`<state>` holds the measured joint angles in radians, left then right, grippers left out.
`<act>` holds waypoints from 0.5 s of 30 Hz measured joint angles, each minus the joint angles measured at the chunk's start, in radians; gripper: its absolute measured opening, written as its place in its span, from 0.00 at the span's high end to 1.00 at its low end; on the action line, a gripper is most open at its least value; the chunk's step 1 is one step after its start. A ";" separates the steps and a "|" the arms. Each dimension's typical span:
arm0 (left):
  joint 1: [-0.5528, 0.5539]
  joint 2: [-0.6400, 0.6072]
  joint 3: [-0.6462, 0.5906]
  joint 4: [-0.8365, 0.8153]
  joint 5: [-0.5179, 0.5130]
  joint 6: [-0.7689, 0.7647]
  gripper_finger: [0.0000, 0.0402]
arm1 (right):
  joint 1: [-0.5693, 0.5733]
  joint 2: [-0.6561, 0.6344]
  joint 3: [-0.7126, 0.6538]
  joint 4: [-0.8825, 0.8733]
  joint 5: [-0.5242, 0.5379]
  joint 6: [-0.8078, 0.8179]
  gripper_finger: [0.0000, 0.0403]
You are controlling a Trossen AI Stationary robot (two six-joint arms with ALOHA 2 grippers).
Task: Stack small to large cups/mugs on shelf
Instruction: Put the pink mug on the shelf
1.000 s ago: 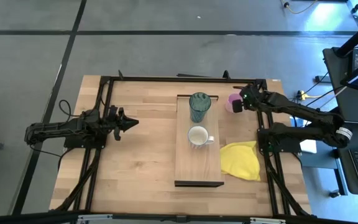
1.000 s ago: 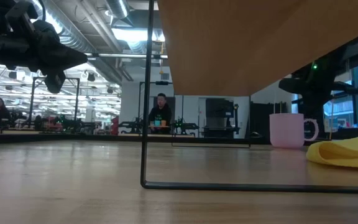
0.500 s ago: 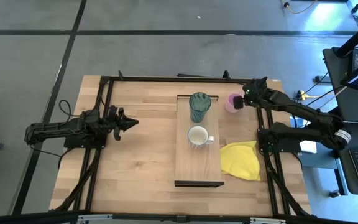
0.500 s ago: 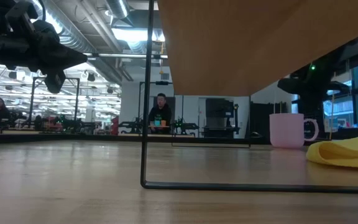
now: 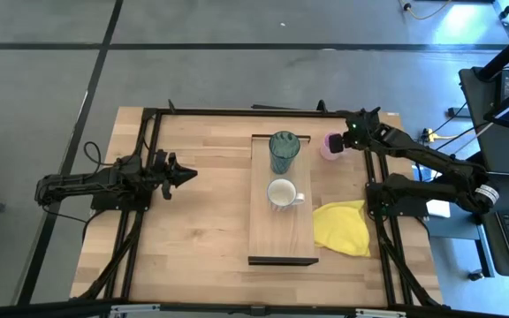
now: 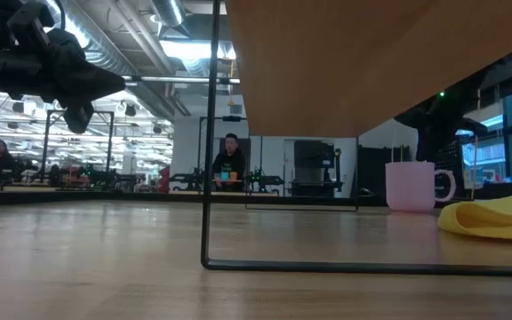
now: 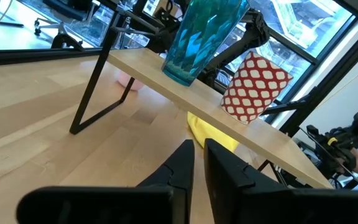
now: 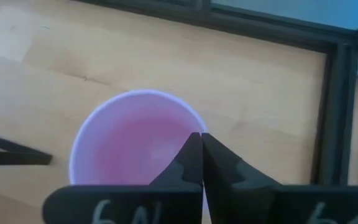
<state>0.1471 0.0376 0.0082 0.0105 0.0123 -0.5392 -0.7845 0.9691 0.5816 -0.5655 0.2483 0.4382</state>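
— Shelf point(image 5: 281, 225) stood in the middle of the desk point(image 5: 201, 212), long and narrow. What was on it?

— Two vessels. The teal-green tumbler point(image 5: 284, 151) was at the far end, and the white mug point(image 5: 282, 193) sat near the middle, its handle toward the right arm's side. From the left wrist view that mug showed a red pattern with white dots on its side.

— And the pink mug point(image 5: 331, 146)?

— Upright on the desk, off the shelf, beside the shelf's far end on the right. The low view showed it resting on the desk with its handle out to one side.

— Where was the right gripper point(image 5: 353, 136)?

— Directly above the pink mug. In the right wrist view its jaws were pressed together, tips over the mug's rim, holding nothing.

— The left gripper point(image 5: 182, 174)?

— Waiting above the desk's left side, well apart from the shelf, jaws closed and empty. A yellow cloth point(image 5: 342, 227) lay beside the shelf on the right.
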 joint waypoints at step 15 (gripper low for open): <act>0.000 0.000 0.000 0.000 0.000 0.000 0.92 | 0.007 -0.002 0.000 0.069 -0.245 -0.177 0.95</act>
<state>0.1471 0.0372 0.0082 0.0109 0.0124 -0.5392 -0.7773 0.9676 0.5816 -0.4967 0.0036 0.2609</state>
